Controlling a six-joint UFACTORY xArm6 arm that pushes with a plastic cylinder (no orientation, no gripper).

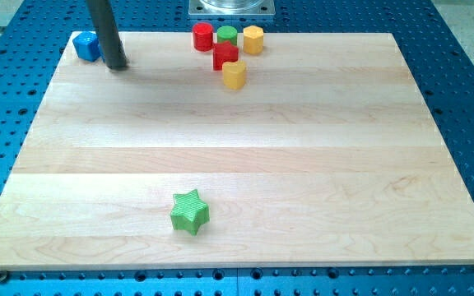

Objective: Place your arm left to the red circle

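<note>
The red circle (202, 36) stands near the view's top edge of the table (237, 156), a little left of centre, upright on its flat face. Just to its right sits a green cylinder (227, 35), touching or nearly touching it, and right of that a yellow hexagonal block (253, 39). Below the green one lies a second red block (225, 56), its shape hard to make out, and just below that another yellow block (234, 74). Well to the view's left of the red circle, my tip (117, 66) rests on the wood in the top left corner, with a blue block (86, 46) just beside the rod on its left. The arm carries no end effector, only the plain rod, holding nothing. A green star (190, 211) lies alone, well apart, near the view's bottom
</note>
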